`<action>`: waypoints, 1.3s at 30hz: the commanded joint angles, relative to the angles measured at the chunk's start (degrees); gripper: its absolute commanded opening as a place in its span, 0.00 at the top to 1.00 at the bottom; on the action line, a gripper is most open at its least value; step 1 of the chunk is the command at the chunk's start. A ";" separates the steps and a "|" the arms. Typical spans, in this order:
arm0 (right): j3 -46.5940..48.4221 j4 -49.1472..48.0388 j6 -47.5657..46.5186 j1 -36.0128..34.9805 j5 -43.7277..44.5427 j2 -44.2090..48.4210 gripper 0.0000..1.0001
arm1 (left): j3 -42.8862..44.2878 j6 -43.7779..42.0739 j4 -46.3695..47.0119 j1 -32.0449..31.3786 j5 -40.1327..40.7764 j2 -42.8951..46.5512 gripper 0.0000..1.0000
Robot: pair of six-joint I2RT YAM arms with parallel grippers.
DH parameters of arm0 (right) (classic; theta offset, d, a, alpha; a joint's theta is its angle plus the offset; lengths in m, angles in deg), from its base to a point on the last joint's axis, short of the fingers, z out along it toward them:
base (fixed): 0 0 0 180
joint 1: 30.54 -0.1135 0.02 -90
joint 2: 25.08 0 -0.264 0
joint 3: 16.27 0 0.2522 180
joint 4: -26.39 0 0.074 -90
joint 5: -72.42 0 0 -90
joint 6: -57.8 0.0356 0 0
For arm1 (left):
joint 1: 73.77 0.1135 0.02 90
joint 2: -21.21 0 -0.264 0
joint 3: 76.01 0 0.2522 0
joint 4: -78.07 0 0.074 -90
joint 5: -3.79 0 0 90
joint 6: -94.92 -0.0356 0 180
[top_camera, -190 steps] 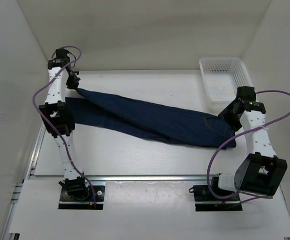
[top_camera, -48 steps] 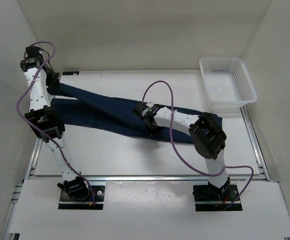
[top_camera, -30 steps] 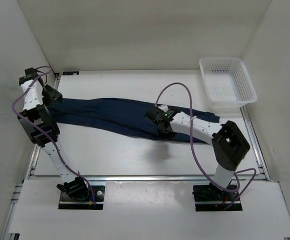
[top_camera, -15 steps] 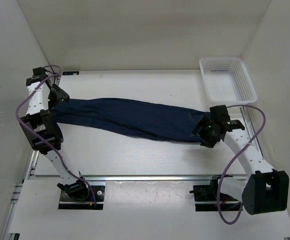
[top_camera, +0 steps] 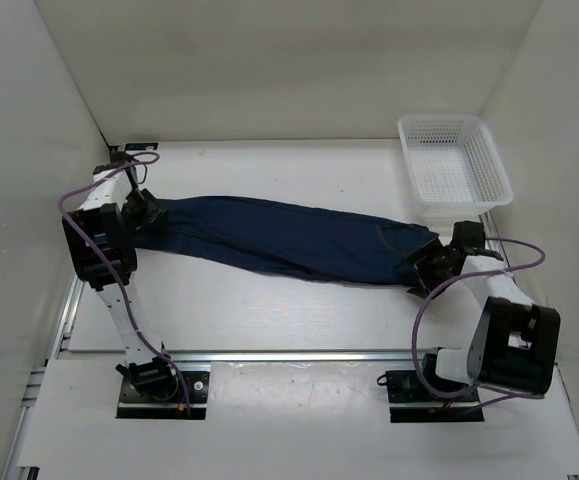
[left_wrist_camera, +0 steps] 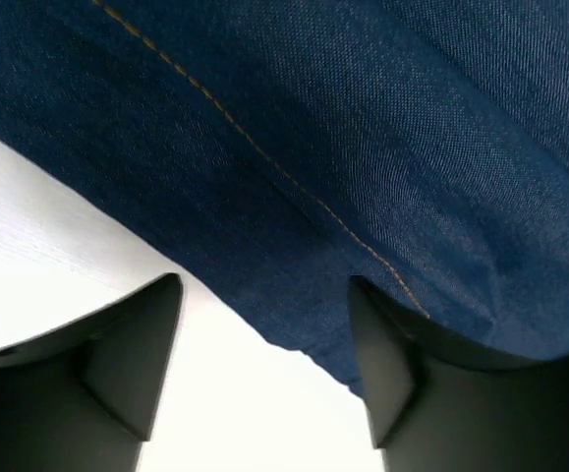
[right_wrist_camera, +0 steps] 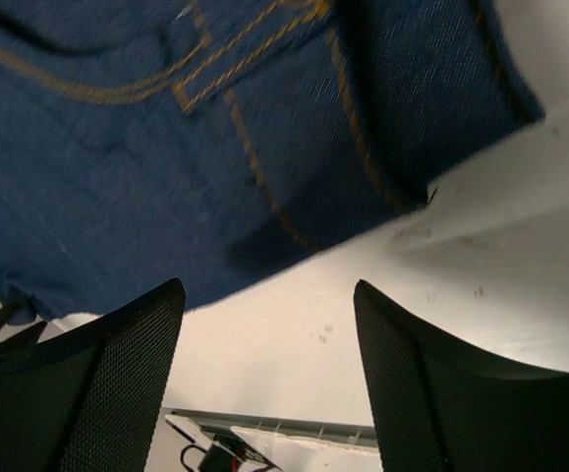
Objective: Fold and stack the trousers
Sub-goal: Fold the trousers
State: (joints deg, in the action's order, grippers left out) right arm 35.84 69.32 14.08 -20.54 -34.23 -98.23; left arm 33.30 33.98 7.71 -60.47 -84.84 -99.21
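The trousers (top_camera: 289, 238) lie stretched in a long dark navy band across the table, from far left to right. My left gripper (top_camera: 149, 212) sits low at their left end. In the left wrist view it (left_wrist_camera: 264, 329) stands open, with the denim (left_wrist_camera: 313, 118) edge reaching its right finger (left_wrist_camera: 392, 374) and bare table between the fingers. My right gripper (top_camera: 429, 268) is at the right end, open. In its wrist view the orange-stitched waistband (right_wrist_camera: 166, 147) lies just beyond the fingertips (right_wrist_camera: 117, 374), apart from them.
A white mesh basket (top_camera: 416, 165) stands at the back right corner, beyond the waistband end. White walls close in the left, back and right sides. A metal rail (top_camera: 289, 352) runs along the near edge in front of the arm bases.
My right gripper opened, left the middle of the trousers and swung to the waistband end at the right. My left gripper moved in and down to the left end. The cloth settled flatter.
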 commanded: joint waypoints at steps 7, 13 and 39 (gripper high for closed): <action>2.86 -9.04 2.67 0.64 5.55 -11.31 0.69 | 0.08 0.12 1.75 0.41 -0.05 0.54 0.82; 5.86 -2.81 1.01 3.44 10.05 -9.31 1.00 | 1.31 0.12 1.75 -0.64 -0.75 1.85 0.90; 7.97 14.60 -6.29 19.09 15.15 7.22 1.00 | 27.76 -3.48 -15.21 1.28 -2.85 -1.98 0.00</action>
State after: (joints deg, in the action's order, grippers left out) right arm 42.39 83.75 9.10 -1.64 -17.46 -92.52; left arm 59.05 31.66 -0.84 -61.56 -86.83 -94.09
